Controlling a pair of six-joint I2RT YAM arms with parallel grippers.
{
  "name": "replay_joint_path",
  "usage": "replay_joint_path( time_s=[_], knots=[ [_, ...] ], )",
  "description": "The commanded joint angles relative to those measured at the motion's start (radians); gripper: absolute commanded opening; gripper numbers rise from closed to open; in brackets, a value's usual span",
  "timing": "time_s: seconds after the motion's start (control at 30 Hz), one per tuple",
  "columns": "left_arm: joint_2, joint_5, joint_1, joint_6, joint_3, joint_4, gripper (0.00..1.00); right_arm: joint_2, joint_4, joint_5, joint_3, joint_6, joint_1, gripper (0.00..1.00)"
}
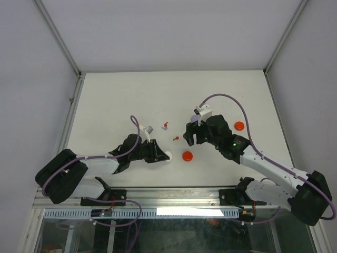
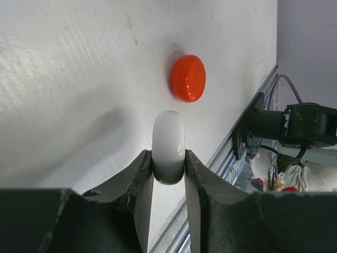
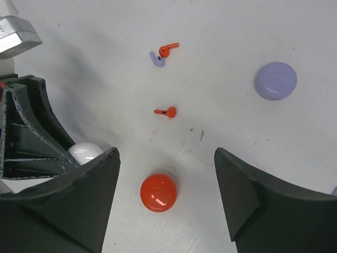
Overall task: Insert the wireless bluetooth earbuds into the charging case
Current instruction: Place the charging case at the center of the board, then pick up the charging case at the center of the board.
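Observation:
My left gripper (image 2: 168,161) is shut on a white round puck (image 2: 168,142), held on edge just above the table; in the top view the gripper (image 1: 158,152) and the puck (image 1: 167,156) are at front centre. A red puck (image 3: 158,193) lies below the gap of my right gripper (image 3: 166,155), which is open, empty and above the table. One red earbud (image 3: 166,112) lies alone beyond that puck. Another red earbud (image 3: 168,49) touches a pale purple earbud (image 3: 156,59) farther off. No white earbud shows.
A purple puck (image 3: 276,80) lies to the right of the earbuds. A second red puck (image 1: 239,125) lies at the right of the table. The red puck (image 2: 188,78) lies close beyond the held white one. The table's front rail (image 1: 174,196) runs under both arms.

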Motion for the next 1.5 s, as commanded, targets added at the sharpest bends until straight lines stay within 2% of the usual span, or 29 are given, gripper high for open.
replay_joint_path(
  time_s=[0.0, 0.17, 0.33, 0.63, 0.73, 1.0, 1.17, 1.47],
  knots=[
    [0.073, -0.046, -0.041, -0.042, 0.074, 0.050, 0.30, -0.013, 0.042, 0.057, -0.008, -0.020, -0.005, 0.76],
    [0.124, -0.082, -0.067, -0.065, 0.105, 0.009, 0.41, 0.007, 0.048, 0.066, -0.006, -0.030, -0.005, 0.76],
    [0.120, -0.125, -0.074, -0.078, 0.114, -0.060, 0.47, 0.048, 0.051, 0.079, 0.008, -0.049, -0.006, 0.77],
    [-0.099, -0.359, -0.073, -0.042, 0.134, -0.354, 0.84, 0.162, 0.077, 0.113, 0.052, -0.105, -0.055, 0.79],
    [-0.167, -0.410, -0.069, -0.014, 0.138, -0.408, 0.92, 0.220, 0.089, 0.105, 0.082, -0.123, -0.090, 0.79],
    [-0.299, -0.465, -0.016, -0.009, 0.114, -0.466, 0.99, 0.407, 0.137, 0.056, 0.161, -0.172, -0.201, 0.78],
    [-0.342, -0.444, 0.045, 0.001, 0.109, -0.499, 0.99, 0.554, 0.176, 0.024, 0.228, -0.218, -0.259, 0.77],
    [-0.369, -0.375, 0.150, 0.039, 0.109, -0.528, 0.99, 0.738, 0.173, -0.021, 0.350, -0.271, -0.290, 0.70]
  ],
)
